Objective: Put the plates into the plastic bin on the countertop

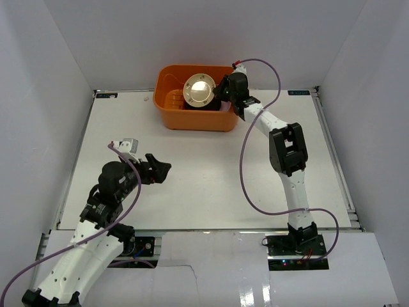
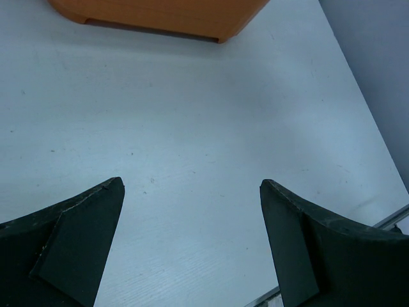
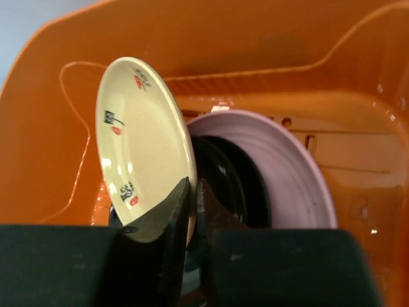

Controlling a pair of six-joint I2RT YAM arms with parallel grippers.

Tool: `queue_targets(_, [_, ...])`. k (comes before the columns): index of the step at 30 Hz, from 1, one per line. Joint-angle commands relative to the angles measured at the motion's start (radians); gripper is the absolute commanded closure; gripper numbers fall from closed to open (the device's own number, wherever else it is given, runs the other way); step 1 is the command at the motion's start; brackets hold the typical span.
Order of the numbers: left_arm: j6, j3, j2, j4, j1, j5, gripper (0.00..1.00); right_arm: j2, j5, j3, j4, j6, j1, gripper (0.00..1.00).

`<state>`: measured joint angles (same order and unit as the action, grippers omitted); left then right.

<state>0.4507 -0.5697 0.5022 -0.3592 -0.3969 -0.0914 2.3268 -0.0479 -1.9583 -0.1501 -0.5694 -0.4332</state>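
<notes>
R gripper [image 3: 195,187] clamps cream plate [image 3: 144,137] by rim, upright mid-bin [image 3: 38,128]; thin grip may slip, chip pink plate [image 3: 291,173]; L gripper [image 2: 192,214] agape, empty.

The left arm [image 1: 105,198] is seen folded near its base, left gripper [image 2: 192,185] spread wide; the right arm [image 1: 287,153] is stretched forward, right gripper [image 3: 193,185] pinched tight.

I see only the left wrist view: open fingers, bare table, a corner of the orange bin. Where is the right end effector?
Observer: The right end effector is at the bin, near its right wall.
Operator: Does it hold something?
Observer: Yes, it is shut on the rim of a tilted cream plate.
Operator: Are other plates in the bin?
Observer: Yes, a pink plate and a black plate, behind the cream one.
</notes>
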Motion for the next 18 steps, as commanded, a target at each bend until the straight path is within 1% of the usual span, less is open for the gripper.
queue_targets(1, [-0.018, -0.029, 0.018, 0.003, 0.001, -0.034, 0.02, -0.037, -0.038, -0.038, -0.037, 0.003, -0.021, 0.8])
queue_targets(3, [-0.018, -0.029, 0.009, 0.003, 0.003, -0.025, 0.02, -0.046, -0.044, -0.03, -0.036, 0.012, -0.022, 0.72])
queue_targets(4, [-0.018, -0.029, -0.001, 0.005, 0.003, -0.024, 0.02, -0.047, -0.047, -0.027, -0.032, 0.02, -0.024, 0.66])
queue_targets(5, [-0.017, -0.027, -0.004, 0.005, 0.004, -0.022, 0.02, -0.05, -0.049, -0.028, -0.025, 0.04, -0.024, 0.56])
queue_targets(7, [-0.017, -0.027, -0.007, 0.005, 0.004, -0.024, 0.02, -0.064, -0.066, -0.043, 0.015, 0.065, -0.022, 0.49])
queue_targets(8, [-0.017, -0.024, -0.008, 0.005, 0.003, -0.025, 0.02, -0.084, -0.078, -0.039, 0.021, 0.089, -0.024, 0.43])
queue_targets(10, [-0.017, -0.025, -0.01, 0.003, 0.003, -0.022, 0.02, -0.115, -0.082, -0.018, 0.026, 0.106, -0.022, 0.4])
queue_targets(11, [-0.018, -0.025, -0.013, 0.005, 0.003, -0.019, 0.02, -0.133, -0.083, 0.014, 0.024, 0.124, -0.022, 0.36])
queue_targets(13, [-0.018, -0.025, -0.013, 0.003, 0.003, -0.008, 0.02, -0.202, -0.066, 0.054, 0.02, 0.138, -0.024, 0.32])
queue_targets(14, [-0.02, -0.025, -0.014, 0.002, 0.004, -0.005, 0.02, -0.228, -0.058, 0.108, 0.008, 0.144, -0.024, 0.29])
queue_targets(15, [-0.018, -0.027, -0.014, -0.001, 0.004, -0.005, 0.02, -0.294, -0.046, 0.143, -0.003, 0.158, -0.025, 0.26])
queue_targets(16, [-0.018, -0.027, -0.017, -0.001, 0.004, -0.004, 0.02, -0.332, -0.043, 0.182, -0.014, 0.164, -0.027, 0.17])
queue_targets(17, [-0.017, -0.027, -0.024, -0.003, 0.006, -0.002, 0.02, -0.369, -0.037, 0.265, -0.041, 0.169, -0.027, 0.11])
queue_targets(18, [-0.015, -0.025, -0.03, -0.006, 0.004, 0.004, 0.02, -0.45, -0.021, 0.309, -0.052, 0.181, -0.027, 0.04])
